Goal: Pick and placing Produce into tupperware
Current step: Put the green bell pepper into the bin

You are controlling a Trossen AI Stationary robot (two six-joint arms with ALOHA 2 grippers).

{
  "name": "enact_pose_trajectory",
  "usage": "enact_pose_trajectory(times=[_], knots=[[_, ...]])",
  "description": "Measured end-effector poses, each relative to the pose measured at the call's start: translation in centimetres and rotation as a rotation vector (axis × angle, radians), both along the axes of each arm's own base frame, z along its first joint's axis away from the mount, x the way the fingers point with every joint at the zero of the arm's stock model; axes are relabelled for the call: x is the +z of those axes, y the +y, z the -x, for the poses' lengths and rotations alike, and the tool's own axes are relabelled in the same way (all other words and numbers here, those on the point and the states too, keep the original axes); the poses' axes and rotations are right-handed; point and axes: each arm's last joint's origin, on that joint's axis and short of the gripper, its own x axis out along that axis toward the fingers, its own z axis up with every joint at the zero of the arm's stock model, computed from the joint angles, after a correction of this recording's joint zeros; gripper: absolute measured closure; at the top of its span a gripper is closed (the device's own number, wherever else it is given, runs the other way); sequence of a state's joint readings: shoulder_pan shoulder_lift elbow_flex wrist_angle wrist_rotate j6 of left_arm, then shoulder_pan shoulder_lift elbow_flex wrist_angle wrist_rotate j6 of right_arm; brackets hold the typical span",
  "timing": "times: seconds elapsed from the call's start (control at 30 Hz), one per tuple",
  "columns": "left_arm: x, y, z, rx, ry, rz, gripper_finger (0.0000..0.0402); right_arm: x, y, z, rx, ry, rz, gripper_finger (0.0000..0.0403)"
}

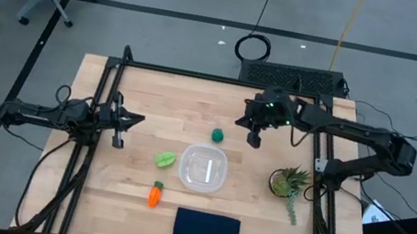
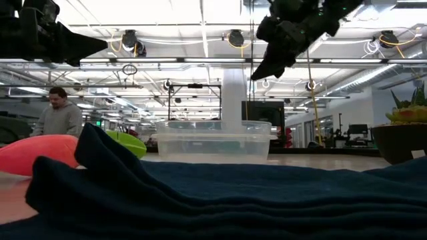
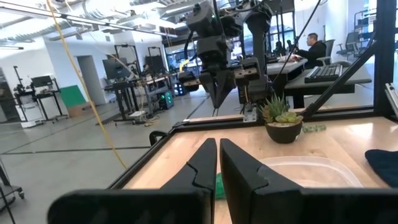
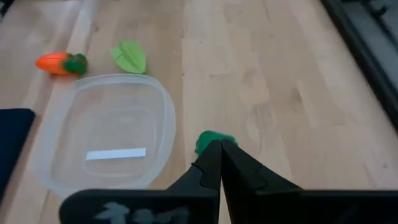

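Observation:
The clear tupperware (image 1: 204, 169) sits mid-table, also seen in the right wrist view (image 4: 106, 137) and the low view (image 2: 213, 143). The dark green round piece (image 1: 218, 135) lies on the wood just beyond it. The leafy piece (image 1: 166, 159) and the carrot (image 1: 154, 195) lie to the container's left. My right gripper (image 1: 253, 133) hangs shut well above the table, right of the green piece (image 4: 211, 140); its tips (image 4: 219, 147) point down toward it. My left gripper (image 1: 123, 123) waits shut at the table's left side (image 3: 217, 146).
A dark navy cloth (image 1: 206, 230) lies by the near edge and fills the low view's foreground (image 2: 220, 200). A spiky potted plant (image 1: 290, 183) stands right of the container. Bare wood lies between the left gripper and the produce. A person (image 2: 59, 113) stands in the room behind.

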State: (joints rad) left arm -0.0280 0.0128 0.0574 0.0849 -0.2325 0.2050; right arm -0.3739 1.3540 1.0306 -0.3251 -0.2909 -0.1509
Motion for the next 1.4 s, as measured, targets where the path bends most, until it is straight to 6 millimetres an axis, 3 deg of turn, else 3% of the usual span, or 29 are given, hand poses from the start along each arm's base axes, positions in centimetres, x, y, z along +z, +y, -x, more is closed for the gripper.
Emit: enact_pose_trajectory(times=[0.43, 0.7, 0.83, 1.13, 1.4], knots=[[0.0, 0.0, 0.0, 0.001, 0.001, 0.001, 0.0376, 0.0, -1.4, -2.9, 0.037, 0.217, -0.045, 0.0403], [-0.1, 0.0, 0.0, 0.002, 0.006, -0.001, 0.0376, 0.6, -1.5, -2.8, 0.159, 0.205, 0.083, 0.0401], [-0.1, 0.0, 0.0, 0.006, 0.007, -0.004, 0.0376, 0.6, -2.2, -3.1, 0.130, 0.168, 0.106, 0.0372], [-0.1, 0.0, 0.0, 0.009, 0.012, -0.028, 0.0376, 0.4, -4.0, -4.6, 0.029, 0.181, 0.063, 0.0263], [-0.1, 0.0, 0.0, 0.010, 0.012, -0.029, 0.0376, 0.0, -4.4, -8.2, 0.075, 0.240, 0.079, 0.0264]])
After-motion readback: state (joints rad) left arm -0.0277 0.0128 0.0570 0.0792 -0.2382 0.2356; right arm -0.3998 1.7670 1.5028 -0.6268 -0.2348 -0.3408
